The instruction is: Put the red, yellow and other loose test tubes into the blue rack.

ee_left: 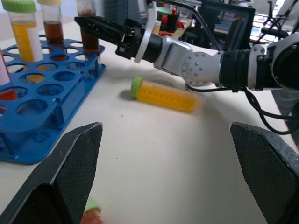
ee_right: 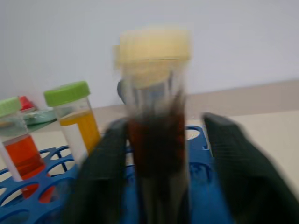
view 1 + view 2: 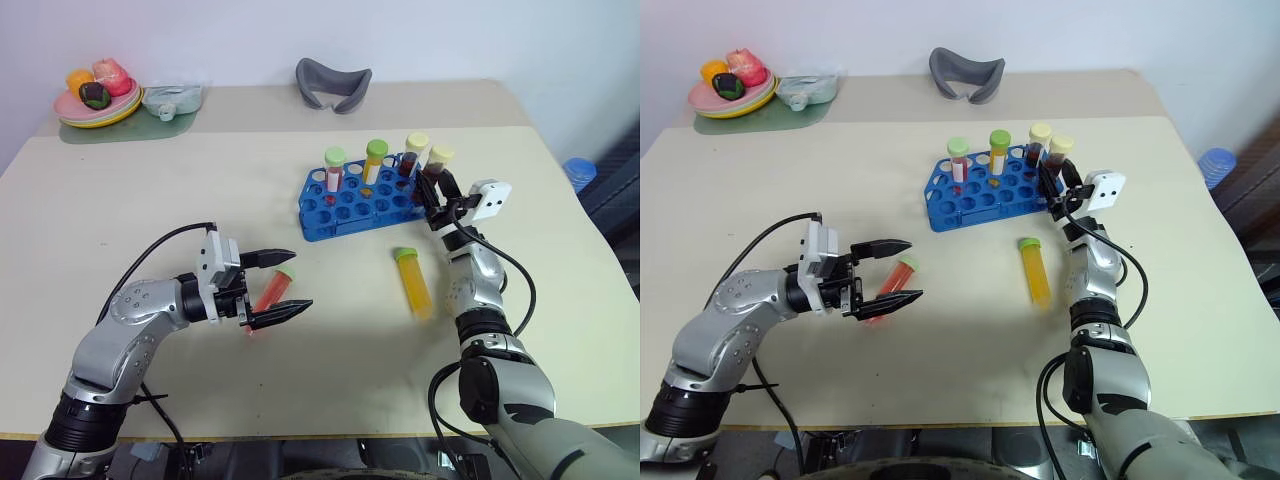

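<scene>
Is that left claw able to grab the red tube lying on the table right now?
Not yet. The left claw is wide open with the red tube lying below its fingers, and nothing else is near it on the table. It has to move down to the tube before it can shut on it.

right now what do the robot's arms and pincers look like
Both arms are silver-grey metal with black joint bands and loose black cables. The left pincer and the right pincer each have two black pointed fingers, textured on the inside, with a small white block at the wrist.
</scene>
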You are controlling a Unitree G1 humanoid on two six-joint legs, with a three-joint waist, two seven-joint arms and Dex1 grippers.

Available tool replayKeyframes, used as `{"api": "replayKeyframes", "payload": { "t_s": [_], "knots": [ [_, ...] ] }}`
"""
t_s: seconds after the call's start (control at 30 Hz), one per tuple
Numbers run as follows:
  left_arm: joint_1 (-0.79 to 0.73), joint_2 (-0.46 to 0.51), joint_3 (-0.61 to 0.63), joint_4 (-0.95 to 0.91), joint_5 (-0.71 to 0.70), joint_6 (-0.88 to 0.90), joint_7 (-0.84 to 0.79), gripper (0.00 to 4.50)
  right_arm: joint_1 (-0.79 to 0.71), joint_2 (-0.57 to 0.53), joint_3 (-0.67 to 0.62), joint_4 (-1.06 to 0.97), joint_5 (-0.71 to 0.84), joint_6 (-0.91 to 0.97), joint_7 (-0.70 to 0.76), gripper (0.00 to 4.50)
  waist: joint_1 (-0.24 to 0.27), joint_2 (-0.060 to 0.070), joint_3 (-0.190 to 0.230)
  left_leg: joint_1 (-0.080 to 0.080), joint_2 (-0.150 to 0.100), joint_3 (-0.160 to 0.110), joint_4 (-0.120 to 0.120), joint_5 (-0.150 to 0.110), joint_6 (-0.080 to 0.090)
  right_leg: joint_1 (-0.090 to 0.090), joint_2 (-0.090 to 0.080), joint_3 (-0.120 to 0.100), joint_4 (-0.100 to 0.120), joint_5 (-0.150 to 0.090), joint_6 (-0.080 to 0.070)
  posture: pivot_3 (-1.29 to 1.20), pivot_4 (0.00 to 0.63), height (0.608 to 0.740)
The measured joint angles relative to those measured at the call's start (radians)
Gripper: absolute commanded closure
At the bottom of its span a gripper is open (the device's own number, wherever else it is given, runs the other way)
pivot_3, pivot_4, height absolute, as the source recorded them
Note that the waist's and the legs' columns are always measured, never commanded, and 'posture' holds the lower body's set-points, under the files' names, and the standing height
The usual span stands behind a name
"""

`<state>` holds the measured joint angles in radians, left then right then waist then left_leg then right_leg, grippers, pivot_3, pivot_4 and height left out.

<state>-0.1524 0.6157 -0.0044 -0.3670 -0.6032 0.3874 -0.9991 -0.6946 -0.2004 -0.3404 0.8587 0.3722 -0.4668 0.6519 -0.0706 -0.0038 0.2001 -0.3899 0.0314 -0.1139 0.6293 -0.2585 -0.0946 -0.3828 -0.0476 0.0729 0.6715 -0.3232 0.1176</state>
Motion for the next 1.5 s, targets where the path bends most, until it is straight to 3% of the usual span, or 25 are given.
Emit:
{"api": "replayKeyframes", "payload": {
  "t_s": [0.17,0.3,0.6,0.7,0.8,0.9,1.03,1.2,1.5],
  "knots": [
    [-0.001,-0.007,0.004,-0.001,-0.017,0.009,0.015,0.03,0.087,-0.004,0.025,-0.152,-0.014,0.018,-0.029,0.12,0.001,0.0,0.0,0.0,0.0,0.0,0.0,0.0,0.0,0.0,0.0,0.0,0.0,0.0,0.0,0.0,0.15,0.74],
    [-0.006,-0.009,0.02,-0.007,-0.021,0.024,0.035,0.03,0.258,-0.055,0.066,-0.464,-0.023,0.179,-0.081,0.12,0.007,0.0,0.0,-0.001,0.0,0.0,0.0,0.0,0.0,-0.001,0.0,0.0,-0.001,0.0,0.0,0.0,0.15,0.74],
    [-0.042,0.036,0.055,0.006,-0.063,0.082,0.017,0.03,0.693,-0.339,0.054,-1.22,0.092,0.816,-0.166,0.12,0.012,0.001,0.0,-0.001,0.0,0.0,0.0,0.0,0.0,-0.001,0.001,0.001,-0.001,0.0,0.0,0.0,0.15,0.74],
    [-0.054,0.054,0.058,0.024,-0.063,0.086,-0.013,0.03,0.728,-0.454,-0.02,-1.416,0.19,1.097,-0.252,0.12,0.011,0.001,0.0,-0.001,0.0,0.0,0.0,0.0,0.0,0.0,0.001,0.001,-0.001,0.0,0.0,0.0,0.15,0.74],
    [-0.057,0.063,0.056,0.035,-0.064,0.092,-0.039,0.03,0.667,-0.552,-0.072,-1.529,0.295,1.394,-0.351,0.12,0.011,0.001,0.0,-0.001,0.0,0.0,0.0,0.0,0.0,-0.001,0.001,0.001,-0.001,0.0,0.0,0.0,0.15,0.74],
    [-0.06,0.085,0.055,0.045,-0.063,0.1,-0.081,0.03,0.513,-0.606,-0.121,-1.574,0.443,1.736,-0.427,0.12,0.014,0.0,0.0,-0.001,0.0,0.0,0.0,0.0,0.0,-0.001,0.001,0.001,-0.002,0.0,-0.001,0.0,0.15,0.74],
    [-0.071,0.121,0.054,0.063,-0.064,0.081,-0.177,0.03,0.324,-0.597,-0.129,-1.493,0.591,2.024,-0.476,0.12,0.022,0.0,0.0,-0.002,0.0,0.0,-0.001,0.0,0.0,-0.001,0.001,0.001,-0.003,0.0,-0.001,0.0,0.15,0.74],
    [-0.074,0.151,0.054,0.116,-0.034,-0.006,-0.292,0.03,0.269,-0.545,-0.047,-1.329,0.726,2.074,-0.659,0.12,0.029,0.0,0.0,-0.009,0.0,0.001,-0.002,-0.001,0.001,-0.007,0.0,0.001,-0.005,0.0,0.0,0.0,0.15,0.74],
    [-0.054,0.143,0.051,0.129,-0.012,-0.053,-0.311,0.03,0.163,-0.525,0.058,-1.087,1.052,2.074,-1.065,0.12,0.025,0.0,0.0,-0.015,0.0,0.001,0.0,0.0,0.001,-0.013,0.0,0.001,-0.004,0.0,0.0,0.0,0.15,0.74]
  ]
}}
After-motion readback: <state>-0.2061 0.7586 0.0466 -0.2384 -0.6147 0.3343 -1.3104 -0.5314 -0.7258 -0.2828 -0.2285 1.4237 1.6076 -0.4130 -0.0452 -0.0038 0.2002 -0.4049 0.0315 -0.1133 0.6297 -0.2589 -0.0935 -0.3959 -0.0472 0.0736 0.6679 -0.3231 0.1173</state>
